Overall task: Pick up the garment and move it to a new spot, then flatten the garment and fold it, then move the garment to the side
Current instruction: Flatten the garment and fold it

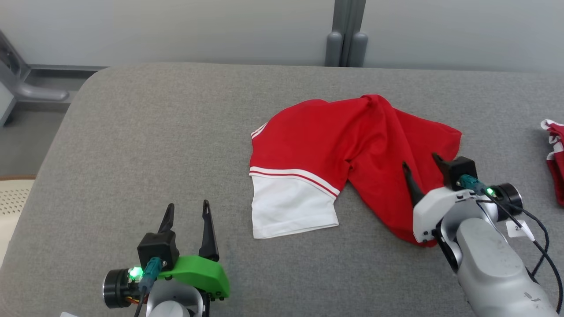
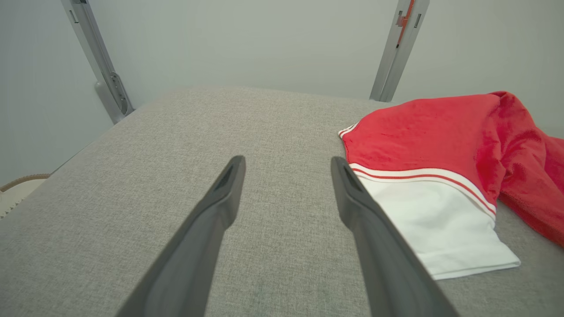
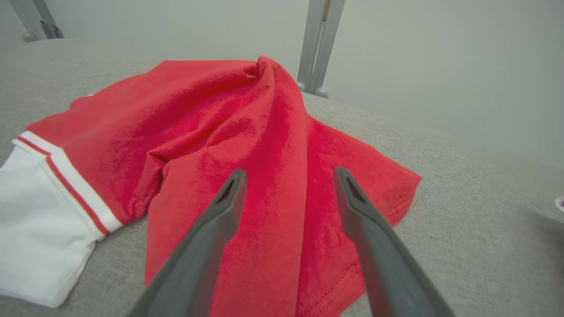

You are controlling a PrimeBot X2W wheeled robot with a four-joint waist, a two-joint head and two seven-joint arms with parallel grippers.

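Observation:
The garment (image 1: 335,149) is a red shirt with a white, red-striped part, lying rumpled on the grey padded table (image 1: 154,132) right of centre. My right gripper (image 1: 421,160) is open just above the garment's right-hand red fold, and nothing sits between its fingers (image 3: 211,220). In the right wrist view the red cloth (image 3: 264,145) rises into a ridge ahead of them. My left gripper (image 1: 188,210) is open over bare table near the front left. In its own view the garment's white part (image 2: 436,220) lies to the right of the fingers (image 2: 365,211).
Another red and white piece of cloth (image 1: 556,154) lies at the table's right edge. A grey post (image 1: 346,35) stands behind the table's far edge. The floor and a pale basket (image 1: 13,198) show past the left edge.

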